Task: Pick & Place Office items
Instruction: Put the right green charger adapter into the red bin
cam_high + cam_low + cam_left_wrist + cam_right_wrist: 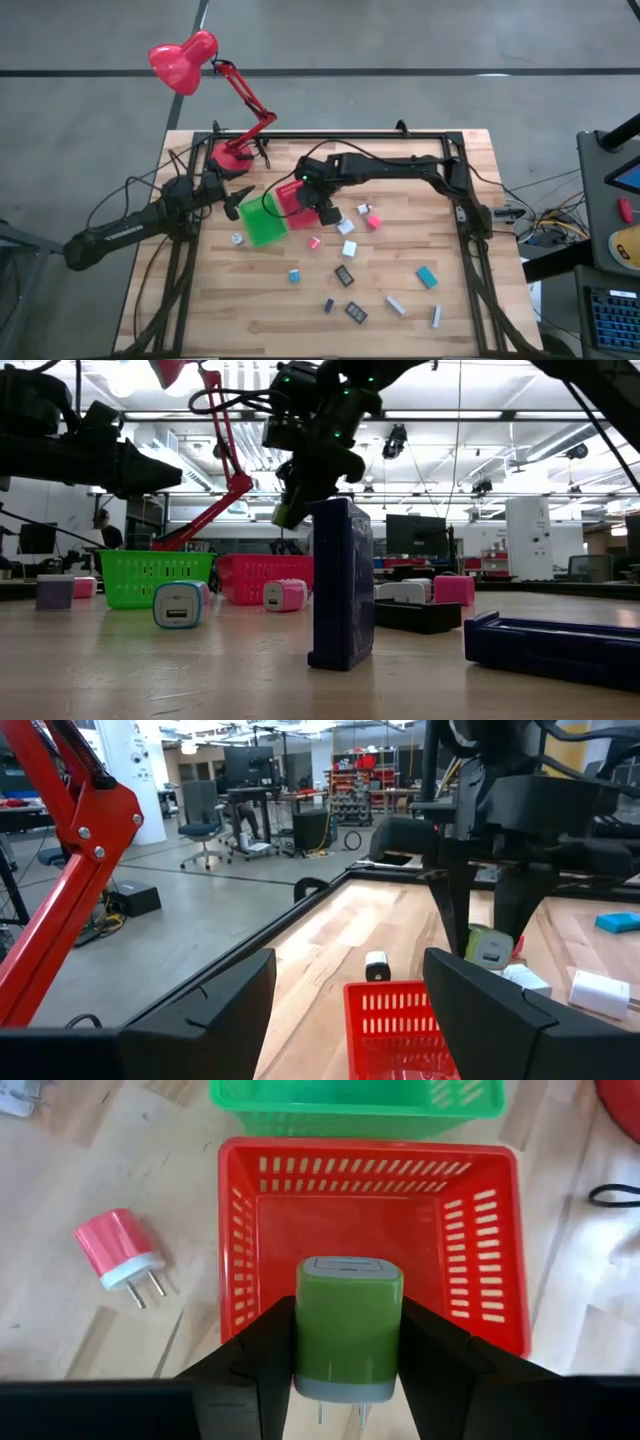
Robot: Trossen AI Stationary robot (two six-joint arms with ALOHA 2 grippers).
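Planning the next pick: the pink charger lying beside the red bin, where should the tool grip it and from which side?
Grip the pink charger across its rounded pink body, coming straight down from above. It lies flat on the bare table, clear of the red bin, its two prongs pointing sideways, so avoid that end. The right tool is currently shut on the green charger.

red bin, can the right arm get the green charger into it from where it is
Probably yes: the right tool holds the green charger at the edge of the red bin, whose inside looks empty, so nothing seems to block a small move over it and a drop.
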